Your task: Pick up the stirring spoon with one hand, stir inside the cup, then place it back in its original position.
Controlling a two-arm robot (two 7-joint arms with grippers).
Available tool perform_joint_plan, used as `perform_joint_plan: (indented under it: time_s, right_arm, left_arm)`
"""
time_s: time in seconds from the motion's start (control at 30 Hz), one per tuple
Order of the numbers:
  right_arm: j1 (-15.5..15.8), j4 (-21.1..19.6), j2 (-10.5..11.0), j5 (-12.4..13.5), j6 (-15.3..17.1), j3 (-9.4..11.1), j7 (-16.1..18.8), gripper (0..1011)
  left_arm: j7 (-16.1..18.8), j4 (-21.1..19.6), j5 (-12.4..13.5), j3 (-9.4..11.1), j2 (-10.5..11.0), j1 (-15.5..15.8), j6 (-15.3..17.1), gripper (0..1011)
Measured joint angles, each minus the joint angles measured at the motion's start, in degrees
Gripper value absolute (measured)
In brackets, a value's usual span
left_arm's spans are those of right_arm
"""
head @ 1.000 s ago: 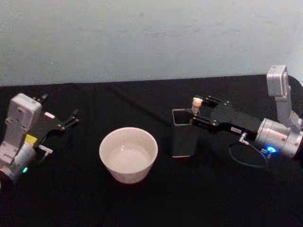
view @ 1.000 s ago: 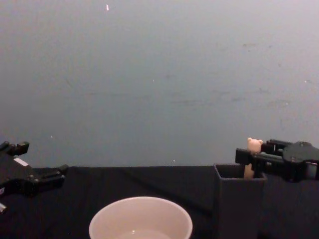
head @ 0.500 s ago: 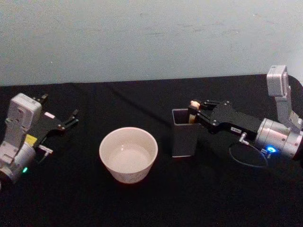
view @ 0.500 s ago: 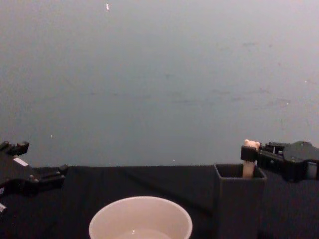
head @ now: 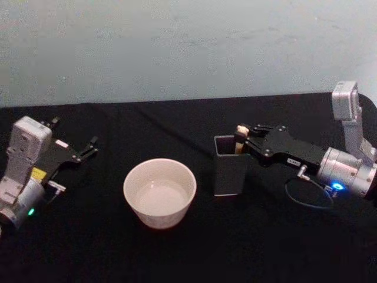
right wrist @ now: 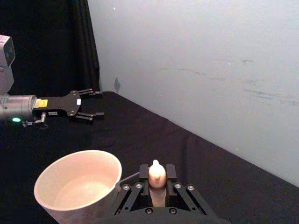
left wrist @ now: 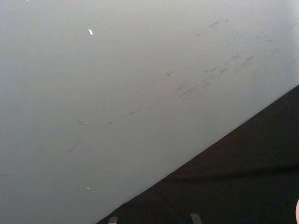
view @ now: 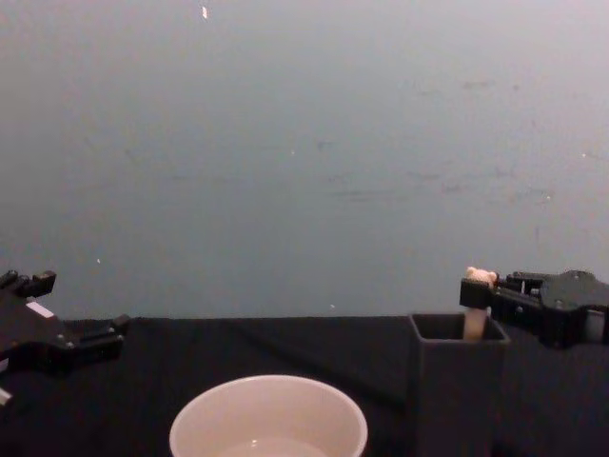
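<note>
The stirring spoon (head: 240, 137) stands upright in a dark grey square holder box (head: 230, 174), with its bear head (view: 479, 277) poking above the box rim. My right gripper (head: 247, 140) is shut on the cream handle just under the bear head (right wrist: 157, 171). Its fingers (right wrist: 170, 173) flank the handle closely. The spoon's bowl is hidden inside the box (view: 452, 400). The cream-white cup (head: 159, 217) sits left of the box, also visible in the chest view (view: 219, 411) and the right wrist view (right wrist: 108, 169). My left gripper (head: 88, 147) rests open at the far left.
Black cloth covers the table (head: 194, 259) up to a pale wall behind. A grey cable (head: 306, 203) loops beside my right wrist. The left gripper (right wrist: 96, 102) (view: 81, 307) stays well away from the cup. Open cloth lies in front of the cup and box.
Over the last second my right gripper closed on the handle of the spoon in the holder box, and the bear head still sits close to the rim. The left arm has not moved.
</note>
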State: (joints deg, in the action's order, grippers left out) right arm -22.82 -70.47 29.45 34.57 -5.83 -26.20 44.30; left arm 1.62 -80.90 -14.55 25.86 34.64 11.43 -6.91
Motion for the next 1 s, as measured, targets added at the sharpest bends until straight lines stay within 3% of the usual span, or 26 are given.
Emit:
perform_joint_plan:
  time_s: [0.27, 0.67, 1.0]
  right_arm:
    - [0.8, -2.3, 0.4, 0.4, -0.4, 0.8, -1.3, 205]
    - [2.5, -9.3, 1.8, 4.3, -1.1, 4.1, -2.2, 205]
    - [2.7, -12.5, 2.3, 6.4, -2.0, 5.4, -2.4, 205]
  left_arm:
    - [0.0, 0.0, 0.0, 0.0, 0.0, 0.0, 0.0, 1001]
    - [0.0, 0.0, 0.0, 0.0, 0.0, 0.0, 0.0, 1001]
    - [0.0, 0.0, 0.0, 0.0, 0.0, 0.0, 0.0, 1001]
